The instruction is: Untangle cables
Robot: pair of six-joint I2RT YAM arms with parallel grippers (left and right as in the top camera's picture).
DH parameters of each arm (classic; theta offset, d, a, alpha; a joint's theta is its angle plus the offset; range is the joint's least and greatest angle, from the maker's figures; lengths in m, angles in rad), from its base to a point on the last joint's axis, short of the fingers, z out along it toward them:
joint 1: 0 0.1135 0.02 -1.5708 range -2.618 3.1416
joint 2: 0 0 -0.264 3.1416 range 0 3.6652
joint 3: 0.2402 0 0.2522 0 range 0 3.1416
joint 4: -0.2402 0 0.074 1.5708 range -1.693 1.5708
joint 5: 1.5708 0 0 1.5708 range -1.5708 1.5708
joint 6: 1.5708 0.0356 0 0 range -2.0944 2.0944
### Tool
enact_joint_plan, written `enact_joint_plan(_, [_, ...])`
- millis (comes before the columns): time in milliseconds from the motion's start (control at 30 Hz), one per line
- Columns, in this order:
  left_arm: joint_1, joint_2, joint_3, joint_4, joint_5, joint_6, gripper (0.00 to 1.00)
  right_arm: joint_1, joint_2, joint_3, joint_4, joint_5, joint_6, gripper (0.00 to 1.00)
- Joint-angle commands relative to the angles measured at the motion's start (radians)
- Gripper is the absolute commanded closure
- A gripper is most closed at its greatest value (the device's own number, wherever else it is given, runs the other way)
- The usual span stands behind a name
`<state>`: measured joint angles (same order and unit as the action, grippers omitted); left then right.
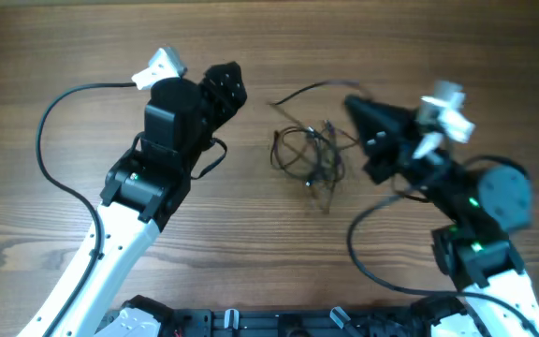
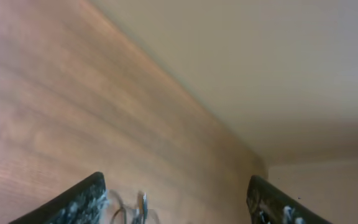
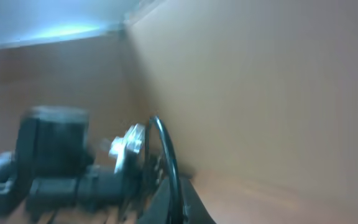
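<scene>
Nearby — cables beside right end effector

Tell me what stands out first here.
The dark tangle of cables at the middle of the wooden table draws the eye first, one strand trailing away from the knot. The left claw stands open to its left, apart from it; the right claw, blurred and shut, points in from the right, close to that strand.
</scene>
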<state>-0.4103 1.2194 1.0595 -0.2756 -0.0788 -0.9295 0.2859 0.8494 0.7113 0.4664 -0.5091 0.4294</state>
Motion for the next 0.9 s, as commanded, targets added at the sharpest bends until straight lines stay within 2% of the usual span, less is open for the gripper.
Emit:
enact_joint_plan(0, [-0.001,-0.002,0.001,-0.059,0.215,0.009,0.26,-0.046,-0.038,0.013,0.150,0.183,0.012,0.96])
enact_joint_plan(67, [-0.020,-0.002,0.001,-0.101,0.266,0.009,0.26,-0.056,-0.029,0.013,0.252,0.270,-0.009,0.96])
enact_joint_plan(200, [-0.114,-0.002,0.001,-0.156,0.269,0.009,0.25,-0.056,0.011,0.017,0.518,0.476,-0.085,0.96])
enact_joint_plan(267, [-0.169,-0.001,0.001,-0.156,0.268,0.009,0.25,-0.056,0.031,0.058,0.553,0.522,-0.118,0.96])
enact_joint_plan(333, [-0.202,0.003,0.001,-0.156,0.261,0.009,0.21,-0.056,0.060,0.151,0.474,0.520,-0.128,0.96])
enact_joint_plan(400, [-0.218,0.011,0.001,-0.156,0.261,0.009,0.20,-0.056,0.102,0.292,0.301,0.501,-0.163,0.96])
enact_joint_plan(467, [-0.223,0.022,0.001,-0.160,0.261,0.009,0.19,-0.056,0.180,0.530,-0.013,0.483,-0.256,0.96])
enact_joint_plan(533, [-0.223,0.029,0.001,-0.164,0.261,0.009,0.18,-0.058,0.267,0.764,-0.245,0.489,-0.359,0.96])
enact_joint_plan(600, [-0.223,0.031,0.001,-0.164,0.261,0.009,0.18,-0.069,0.345,0.949,-0.387,0.524,-0.436,0.96])
enact_joint_plan(700, [-0.223,0.032,0.001,-0.192,0.261,0.009,0.16,-0.106,0.439,1.151,-0.481,0.610,-0.547,0.96])
enact_joint_plan(867, [-0.223,0.034,0.001,-0.245,0.261,0.009,0.12,-0.219,0.465,1.195,-0.523,0.686,-0.583,0.96])
